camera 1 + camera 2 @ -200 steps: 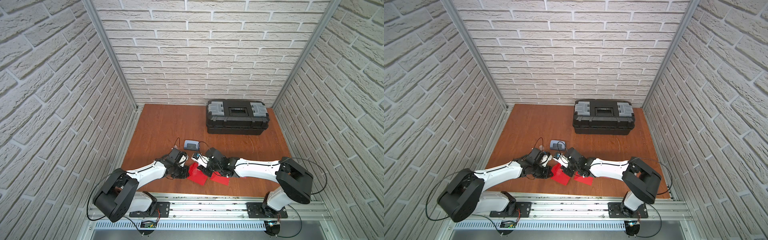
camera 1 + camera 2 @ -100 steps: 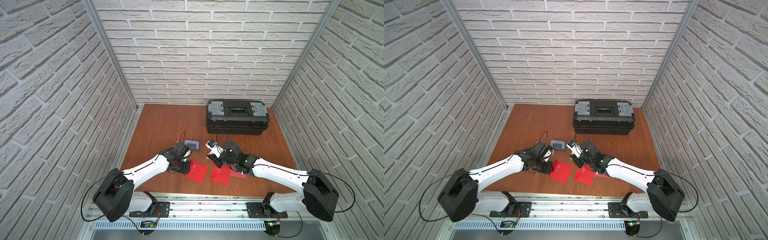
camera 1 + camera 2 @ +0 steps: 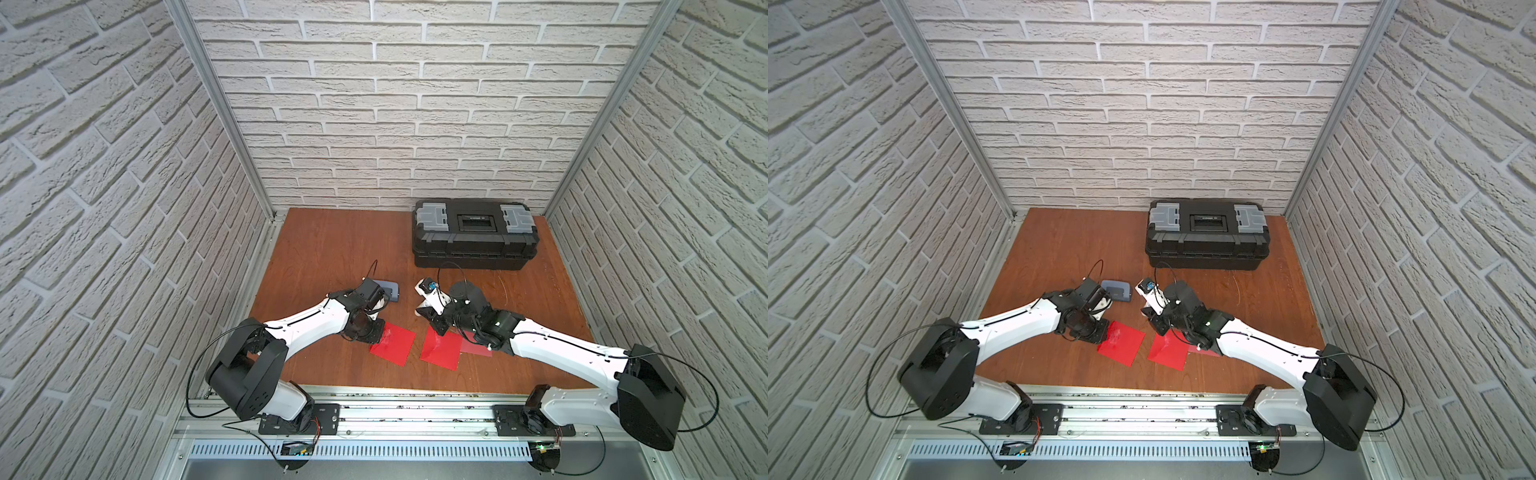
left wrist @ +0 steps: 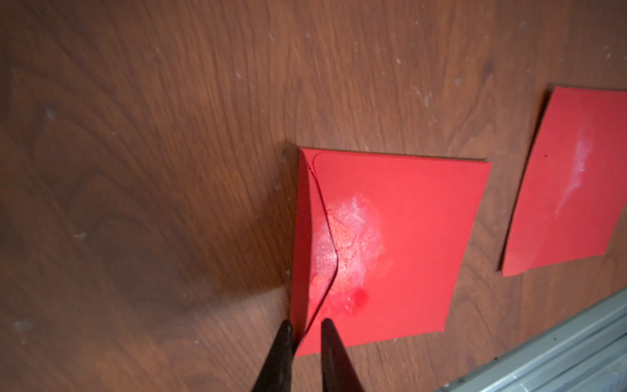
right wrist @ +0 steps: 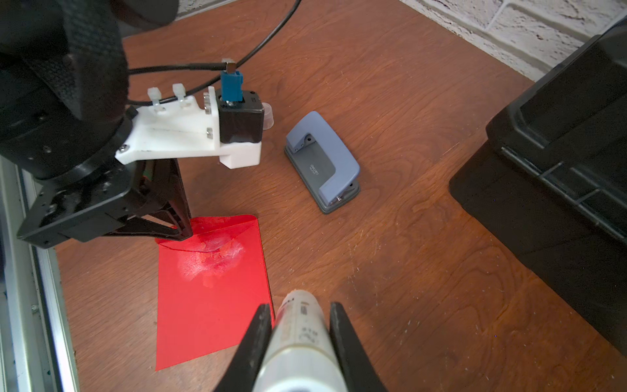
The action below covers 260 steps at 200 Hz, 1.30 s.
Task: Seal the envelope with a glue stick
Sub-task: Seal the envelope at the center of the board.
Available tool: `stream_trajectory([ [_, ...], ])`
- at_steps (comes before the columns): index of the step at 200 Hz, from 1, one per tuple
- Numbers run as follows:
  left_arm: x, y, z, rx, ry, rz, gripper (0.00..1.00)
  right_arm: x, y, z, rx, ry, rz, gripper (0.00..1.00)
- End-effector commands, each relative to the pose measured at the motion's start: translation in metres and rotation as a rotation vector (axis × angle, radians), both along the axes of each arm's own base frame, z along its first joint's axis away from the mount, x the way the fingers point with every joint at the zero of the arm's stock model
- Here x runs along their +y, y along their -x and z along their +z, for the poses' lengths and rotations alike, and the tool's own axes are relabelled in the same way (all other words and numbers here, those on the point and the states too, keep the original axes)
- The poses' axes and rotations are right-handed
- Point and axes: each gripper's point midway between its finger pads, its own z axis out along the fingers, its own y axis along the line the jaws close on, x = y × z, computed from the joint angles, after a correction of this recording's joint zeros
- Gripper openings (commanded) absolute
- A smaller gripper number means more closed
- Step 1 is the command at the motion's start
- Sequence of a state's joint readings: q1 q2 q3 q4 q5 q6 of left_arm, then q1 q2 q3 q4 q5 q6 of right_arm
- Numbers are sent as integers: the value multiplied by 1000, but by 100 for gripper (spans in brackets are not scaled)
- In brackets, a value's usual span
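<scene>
Glue is my worry here. The glue stick (image 5: 302, 339) sits clamped in the right gripper (image 5: 300, 307). Its bare tip appears to hang clear of the table (image 5: 407, 244), near the hole punch (image 5: 322, 163) on the robot's side of it.

The red envelope (image 4: 400, 244) lies flat, also on the robot's side of the hole punch. Its flap is folded over, and a white smear spreads across the flap's point onto the body beside it. The left gripper (image 4: 305, 325) stands on the flap's edge with its fingers a sliver apart; whether they pinch the paper or only press it, I cannot tell.

If those tips are in wet glue, I reckon lifting away could drag the flap open or pick the whole envelope up. Pressed off-centre, the light paper may skid on the smooth wood or crease.

A second red envelope (image 4: 576, 190), farther from the hole punch, lies close enough that a low pass of the uncapped stick could smear it further. The black toolbox (image 3: 473, 232), beyond the hole punch, looks out of harm's way.
</scene>
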State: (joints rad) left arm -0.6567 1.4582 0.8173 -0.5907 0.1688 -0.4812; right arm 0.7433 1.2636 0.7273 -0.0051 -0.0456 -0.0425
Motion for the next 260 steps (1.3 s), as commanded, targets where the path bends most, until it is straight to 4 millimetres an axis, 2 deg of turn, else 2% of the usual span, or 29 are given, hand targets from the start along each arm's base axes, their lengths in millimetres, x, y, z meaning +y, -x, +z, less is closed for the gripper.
stream_trajectory([
  [1, 2, -5, 3, -13, -26, -15, 14, -2, 0, 12, -22, -35, -11, 3],
  [38, 0, -9, -1, -12, -41, -29, 14, 0, 2, 12, -14, -33, 3, 2],
  [70, 1, -13, 1, -23, -54, -35, 7, -1, 3, 14, -15, -34, 3, 3],
  [131, 34, -12, 7, -22, -205, 12, 1, -1, 2, 12, -4, -18, 0, 3],
  [260, -6, -12, -12, 15, -142, -44, 9, -3, 2, 15, 3, -22, -15, 3],
])
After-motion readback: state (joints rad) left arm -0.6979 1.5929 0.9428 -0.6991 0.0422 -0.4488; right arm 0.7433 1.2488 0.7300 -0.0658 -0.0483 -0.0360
